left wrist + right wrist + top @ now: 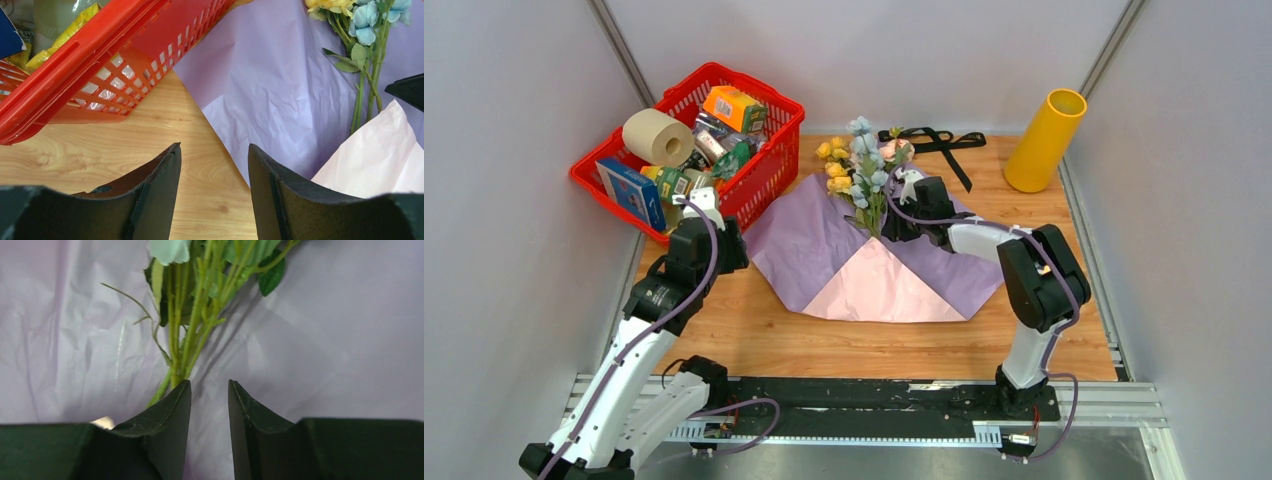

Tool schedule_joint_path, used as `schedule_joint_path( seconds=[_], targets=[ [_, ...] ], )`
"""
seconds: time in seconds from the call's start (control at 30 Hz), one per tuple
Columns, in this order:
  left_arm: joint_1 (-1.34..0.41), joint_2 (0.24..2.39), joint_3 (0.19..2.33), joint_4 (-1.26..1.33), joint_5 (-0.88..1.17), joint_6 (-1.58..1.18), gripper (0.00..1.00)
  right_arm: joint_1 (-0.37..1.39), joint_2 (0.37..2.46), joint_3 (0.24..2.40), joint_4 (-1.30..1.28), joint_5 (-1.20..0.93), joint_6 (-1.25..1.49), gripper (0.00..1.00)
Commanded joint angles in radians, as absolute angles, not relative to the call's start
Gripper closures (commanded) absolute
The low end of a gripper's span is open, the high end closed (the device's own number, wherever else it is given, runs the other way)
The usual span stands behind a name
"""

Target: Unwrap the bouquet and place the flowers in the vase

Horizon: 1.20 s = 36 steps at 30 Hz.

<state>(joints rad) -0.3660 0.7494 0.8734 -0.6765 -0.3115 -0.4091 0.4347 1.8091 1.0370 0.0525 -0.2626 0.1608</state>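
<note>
Right pincer [209, 385] narrowed beside flowers [861, 165], mid-table on opened paper [814, 245], can't tell if grasping | left pincer [214, 150] released | risk: I lift, off-centre stems slip out

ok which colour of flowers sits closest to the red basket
The yellow blooms, at the edge of the bunch facing the red basket. The pale blue clusters are in the middle, and the pink rose is on the far side.
</note>
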Motion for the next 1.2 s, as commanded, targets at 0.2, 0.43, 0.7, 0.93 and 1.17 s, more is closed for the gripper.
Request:
schedule_joint_path(
  seconds=[0.2, 0.43, 0.7, 0.93, 1.17],
  targets=[
    [-0.364, 0.738, 0.868, -0.657, -0.302, -0.390, 0.40, 0.428, 1.758, 0.948, 0.005, -0.357, 0.164, 0.67],
    [-0.364, 0.730, 0.867, -0.655, -0.279, -0.388, 0.40, 0.485, 1.556, 0.861, -0.095, -0.371, 0.175, 0.68],
    [-0.364, 0.759, 0.839, -0.598, -0.032, -0.443, 0.39, 0.578, 1.387, 0.749, -0.169, -0.456, 0.170, 0.67],
    [-0.428, 0.915, 0.815, -0.508, 0.156, -0.503, 0.41, 0.663, 1.247, 0.669, -0.195, -0.341, 0.337, 0.66],
    [-0.659, 1.118, 0.839, -0.469, 0.130, -0.518, 0.44, 0.742, 1.171, 0.600, -0.215, -0.275, 0.469, 0.66]
  ],
)
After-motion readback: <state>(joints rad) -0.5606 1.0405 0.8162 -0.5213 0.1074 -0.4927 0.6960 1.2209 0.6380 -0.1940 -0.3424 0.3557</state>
